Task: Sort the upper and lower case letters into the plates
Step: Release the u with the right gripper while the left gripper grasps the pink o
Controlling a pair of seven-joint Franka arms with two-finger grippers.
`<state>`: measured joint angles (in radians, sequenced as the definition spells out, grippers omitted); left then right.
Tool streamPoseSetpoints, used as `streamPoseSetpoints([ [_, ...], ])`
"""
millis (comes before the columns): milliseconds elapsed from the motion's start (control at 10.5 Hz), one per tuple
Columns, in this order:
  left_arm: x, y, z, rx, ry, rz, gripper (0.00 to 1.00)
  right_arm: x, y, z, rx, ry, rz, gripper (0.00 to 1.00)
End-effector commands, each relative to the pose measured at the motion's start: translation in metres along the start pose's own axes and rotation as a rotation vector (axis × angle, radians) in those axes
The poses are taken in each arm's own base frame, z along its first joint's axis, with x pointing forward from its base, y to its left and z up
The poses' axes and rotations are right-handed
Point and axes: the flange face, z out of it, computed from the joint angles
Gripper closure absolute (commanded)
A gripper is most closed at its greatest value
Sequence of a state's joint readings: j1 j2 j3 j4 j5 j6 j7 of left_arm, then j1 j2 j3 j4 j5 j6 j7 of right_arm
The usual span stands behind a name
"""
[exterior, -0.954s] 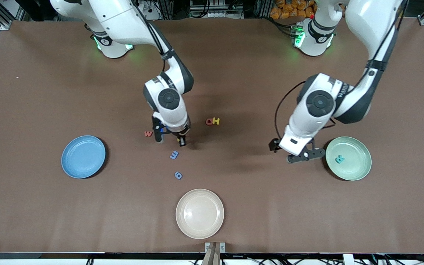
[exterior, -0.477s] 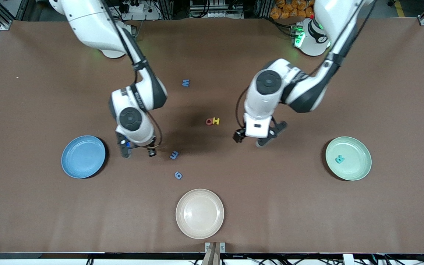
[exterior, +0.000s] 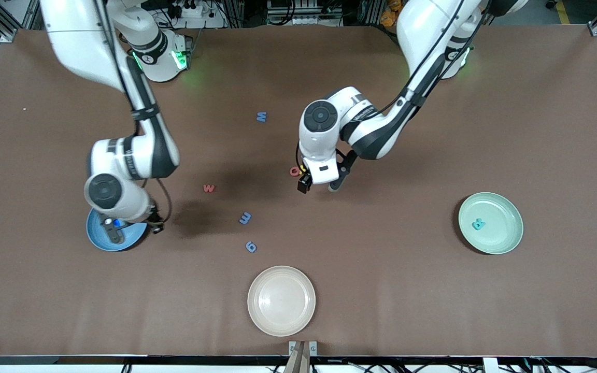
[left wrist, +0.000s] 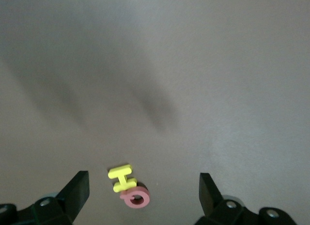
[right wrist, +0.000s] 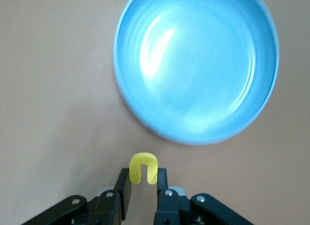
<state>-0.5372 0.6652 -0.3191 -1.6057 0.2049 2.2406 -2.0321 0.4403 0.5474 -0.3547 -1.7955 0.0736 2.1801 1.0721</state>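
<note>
Both arms have swung a long way in the last second. The right end effector [exterior: 131, 231] left the middle cluster and now hangs at the blue plate's [exterior: 102, 240] rim, pinched shut on a little yellow letter [right wrist: 143, 168], U-shaped as it shows in the right wrist view. The left end effector [exterior: 319, 186] came away from the mint green plate [exterior: 500, 238] and hovers with its fingers [left wrist: 76, 192] spread wide over the yellow H [left wrist: 121, 177] and the red ring-shaped letter [left wrist: 136, 197], which touch each other mid-table.

These letters look like thin foam to me: nearly weightless, a bit squishy, not fragile, but so flat that I reckon you have to pinch across a stroke right at the table surface. My yellow one sticks out past the fingertips, held by one end, so I'd guess it could twist if bumped. The H and ring touching is the annoying part; grabbing one will probably nudge the other.

The rest are loose on the table: a red w [exterior: 209, 188], a blue m-shaped one [exterior: 245, 218] and a blue g-shaped one [exterior: 251, 246] closer to the front edge, another blue w [exterior: 261, 117] toward the back edge. One teal letter [exterior: 479, 224] already sits in the mint plate. The cream plate [exterior: 281, 321] sits near the front edge, empty.

Loads of open room, and no letter lies close to a table edge. The blue plate is empty, so I'd say dropping anywhere inside it works.
</note>
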Motion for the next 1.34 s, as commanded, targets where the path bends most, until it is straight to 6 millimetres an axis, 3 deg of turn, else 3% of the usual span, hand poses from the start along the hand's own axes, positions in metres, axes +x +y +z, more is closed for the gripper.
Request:
streamPoseSetpoints([
  [0, -0.015, 0.006, 0.013, 0.023, -0.021, -0.186, 0.0, 0.037, 0.026, 0.0, -0.001, -0.024, -0.075, 1.0],
  [95, -0.024, 0.001, 0.021, 0.044, -0.034, -0.248, 0.0, 0.05, 0.034, 0.001, 0.0, -0.027, -0.087, 1.0],
  [191, -0.024, 0.0, 0.026, 0.059, -0.04, -0.294, 0.0, 0.056, 0.037, 0.002, 0.0, -0.029, -0.086, 0.61],
  [286, -0.026, -0.001, 0.035, 0.074, -0.05, -0.33, 0.0, 0.061, 0.039, 0.002, 0.003, -0.027, -0.079, 0.01],
  [477, -0.034, -0.003, 0.052, 0.076, -0.062, -0.357, 0.0, 0.057, 0.035, 0.0, 0.009, -0.026, -0.086, 0.0],
  [668, -0.034, 0.001, 0.058, 0.069, -0.073, -0.385, 0.0, 0.039, 0.024, -0.002, 0.019, -0.034, -0.11, 0.0],
  [954, -0.045, 0.01, 0.066, 0.061, -0.095, -0.416, 0.0, 0.001, 0.007, -0.007, 0.038, -0.064, -0.04, 0.0],
  [1240, -0.047, 0.012, 0.073, 0.046, -0.116, -0.425, 0.0, -0.034, 0.01, -0.009, 0.027, -0.078, 0.033, 0.0],
])
